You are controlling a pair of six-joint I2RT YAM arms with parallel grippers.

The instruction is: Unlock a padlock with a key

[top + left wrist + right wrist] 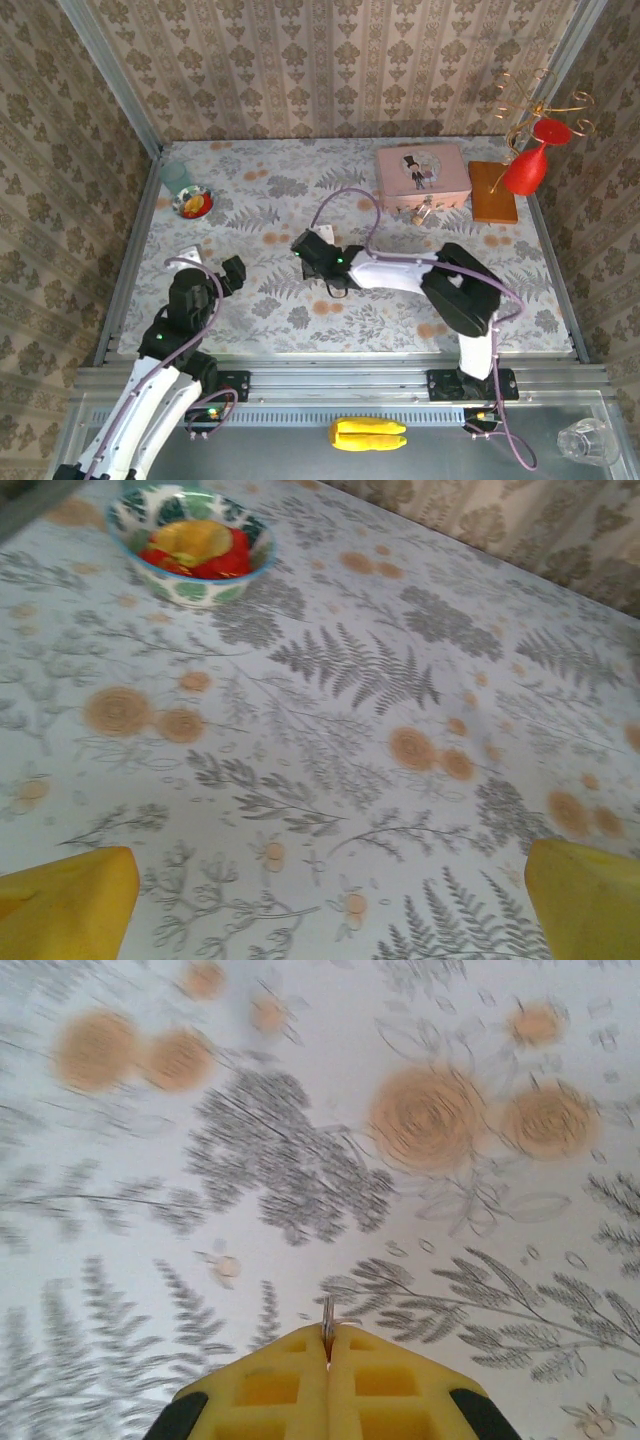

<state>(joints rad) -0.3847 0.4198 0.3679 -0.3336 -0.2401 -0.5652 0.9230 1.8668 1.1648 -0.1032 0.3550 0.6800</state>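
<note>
Top external view showed the padlock [424, 211] lying toward the table's [250, 330] far right corner, just at the near side of the pink tin [422, 170]. It was too small to tell whether it was locked, and nothing held it. What looked like the key [327, 1318], a thin metal sliver, was pinched between the closed pads of the right gripper [303, 246], over the table's middle and well apart from the padlock. The left gripper [232, 270] stood wide open and empty near the left edge. By my reading the key was in hand, while carrying it over, inserting it and turning it were all left to do.
</note>
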